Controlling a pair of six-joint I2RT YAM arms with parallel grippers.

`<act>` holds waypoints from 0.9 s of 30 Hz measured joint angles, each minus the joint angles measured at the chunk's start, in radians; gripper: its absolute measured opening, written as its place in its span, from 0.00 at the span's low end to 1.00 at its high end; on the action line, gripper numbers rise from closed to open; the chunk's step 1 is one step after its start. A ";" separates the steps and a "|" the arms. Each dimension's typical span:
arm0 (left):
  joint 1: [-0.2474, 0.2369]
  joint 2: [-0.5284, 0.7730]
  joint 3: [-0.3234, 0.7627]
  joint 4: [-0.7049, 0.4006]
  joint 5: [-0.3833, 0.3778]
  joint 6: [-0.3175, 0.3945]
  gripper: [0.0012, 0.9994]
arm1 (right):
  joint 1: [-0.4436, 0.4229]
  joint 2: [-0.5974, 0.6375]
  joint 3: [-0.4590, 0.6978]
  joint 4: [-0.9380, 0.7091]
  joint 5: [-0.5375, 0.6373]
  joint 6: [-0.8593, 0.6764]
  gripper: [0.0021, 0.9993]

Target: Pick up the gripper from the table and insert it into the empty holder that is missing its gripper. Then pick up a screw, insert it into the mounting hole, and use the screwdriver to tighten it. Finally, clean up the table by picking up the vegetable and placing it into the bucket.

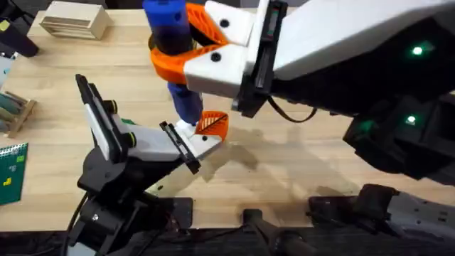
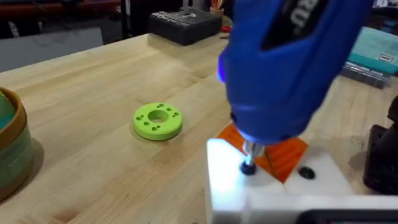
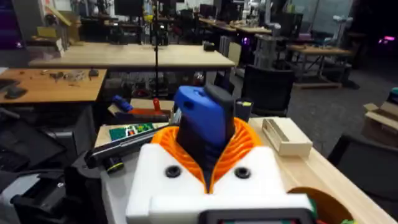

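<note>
My right gripper (image 1: 175, 44), with white fingers and orange ribbed pads, is shut on the blue screwdriver (image 1: 178, 85) and holds it upright. In the left wrist view the metal tip of the screwdriver (image 2: 280, 68) rests on a dark screw (image 2: 249, 168) in the white holder (image 2: 230, 180) of my left gripper (image 1: 205, 134). The orange gripper (image 2: 283, 155) sits in that holder, beside a second dark hole (image 2: 306, 173). The right wrist view shows the screwdriver (image 3: 202, 121) between the pads of the right gripper (image 3: 208, 152). The bucket (image 2: 11, 149) stands on the table (image 2: 93, 81). The vegetable is hidden.
A bright green disc with holes (image 2: 157, 120) lies between the bucket and the holder. A wooden block (image 1: 75, 21) sits far left, a wooden rack (image 1: 14, 114) and a green card (image 1: 13, 171) at the left edge. A black box (image 2: 185, 25) stands at the far edge.
</note>
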State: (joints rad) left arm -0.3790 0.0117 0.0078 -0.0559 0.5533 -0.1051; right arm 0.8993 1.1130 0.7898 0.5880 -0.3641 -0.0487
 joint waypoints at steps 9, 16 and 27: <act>0.000 0.000 0.000 0.000 0.001 0.000 0.00 | 0.001 0.000 0.000 -0.019 0.000 0.000 0.03; 0.000 0.000 0.000 0.000 0.000 0.000 0.00 | 0.002 0.000 0.000 -0.020 0.000 0.000 0.03; 0.000 0.000 0.000 0.000 0.000 0.000 0.00 | 0.001 0.004 -0.001 0.034 0.000 0.002 0.03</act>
State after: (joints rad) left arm -0.3793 0.0117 0.0078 -0.0558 0.5537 -0.1051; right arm 0.9004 1.1166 0.7891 0.6222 -0.3641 -0.0470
